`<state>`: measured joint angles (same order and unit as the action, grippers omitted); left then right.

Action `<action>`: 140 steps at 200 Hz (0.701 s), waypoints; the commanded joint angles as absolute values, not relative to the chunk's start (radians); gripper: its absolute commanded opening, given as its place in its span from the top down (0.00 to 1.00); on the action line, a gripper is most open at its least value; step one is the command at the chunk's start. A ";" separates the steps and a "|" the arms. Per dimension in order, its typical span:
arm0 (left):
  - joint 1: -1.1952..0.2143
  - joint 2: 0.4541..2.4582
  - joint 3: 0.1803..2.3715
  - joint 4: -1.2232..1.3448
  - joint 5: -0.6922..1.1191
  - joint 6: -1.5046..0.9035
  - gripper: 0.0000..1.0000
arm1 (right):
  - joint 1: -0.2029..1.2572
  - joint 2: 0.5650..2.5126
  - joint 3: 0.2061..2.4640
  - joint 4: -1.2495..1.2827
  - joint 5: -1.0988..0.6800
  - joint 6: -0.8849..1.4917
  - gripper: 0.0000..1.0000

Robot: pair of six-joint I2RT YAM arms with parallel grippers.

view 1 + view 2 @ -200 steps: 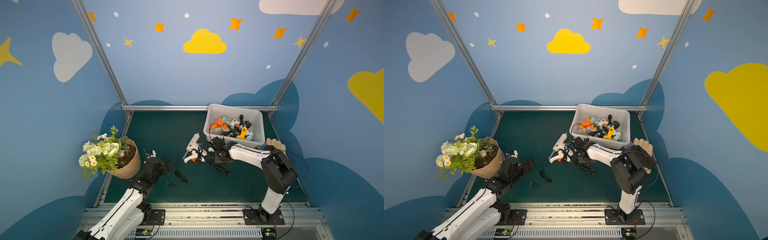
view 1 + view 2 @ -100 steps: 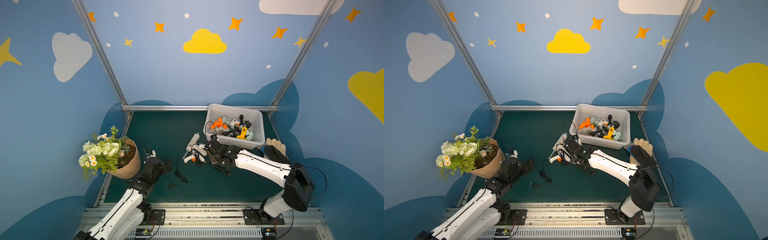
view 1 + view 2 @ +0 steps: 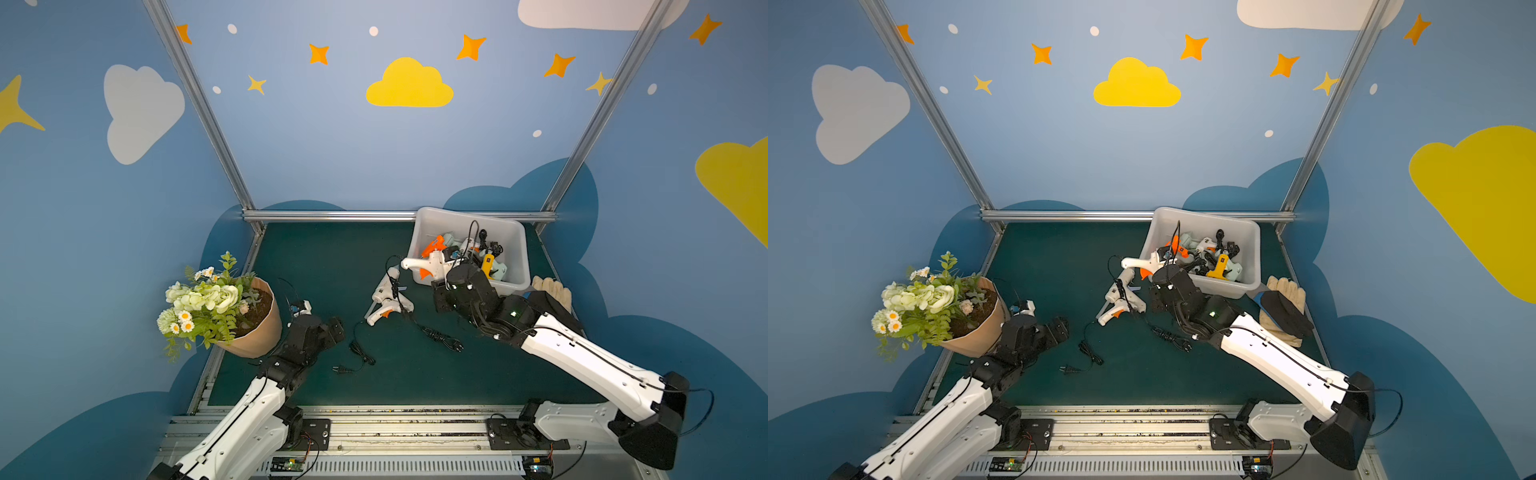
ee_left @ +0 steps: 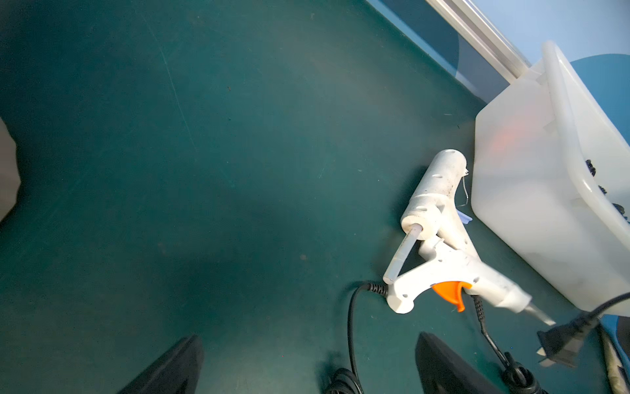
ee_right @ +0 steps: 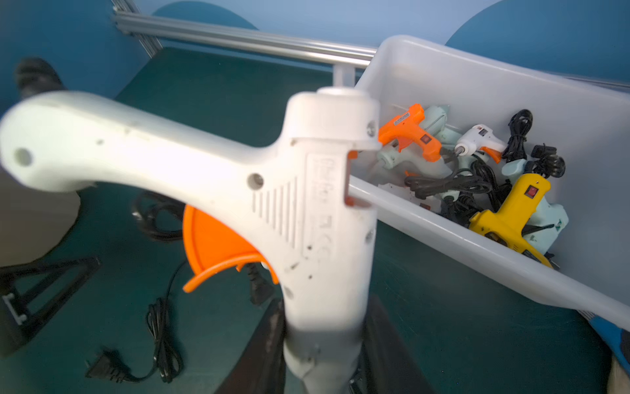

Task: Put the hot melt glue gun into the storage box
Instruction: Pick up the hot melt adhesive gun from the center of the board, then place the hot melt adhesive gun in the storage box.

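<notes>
Holding the white glue gun point(image 5: 289, 204) tight in the right gripper point(image 5: 324, 327), up just by the near left rim of the storage box point(image 3: 461, 226). Pointing its handle left. Likely needs a little move far and right. Resting the left gripper point(image 4: 306, 361) wide apart over the green mat point(image 3: 324, 266), well away

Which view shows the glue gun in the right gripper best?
The right wrist view: the glue gun fills the frame, orange trigger and casing clear, with the right gripper shut on one end. Both top views show it small, by the box rim. The left wrist view misses it.
</notes>
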<state>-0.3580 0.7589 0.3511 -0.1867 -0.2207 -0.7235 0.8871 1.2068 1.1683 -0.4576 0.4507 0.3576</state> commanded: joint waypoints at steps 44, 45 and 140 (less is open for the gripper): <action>-0.353 0.764 0.360 -0.189 -0.222 -0.729 0.00 | 0.726 1.126 1.236 -0.345 0.383 0.328 1.00; -0.353 0.764 0.360 -0.189 -0.222 -0.729 0.00 | 0.724 1.127 1.238 -0.345 0.383 0.326 1.00; -0.354 0.767 0.366 -0.181 -0.220 -0.716 0.00 | 0.330 1.371 1.505 -0.418 0.276 0.393 1.00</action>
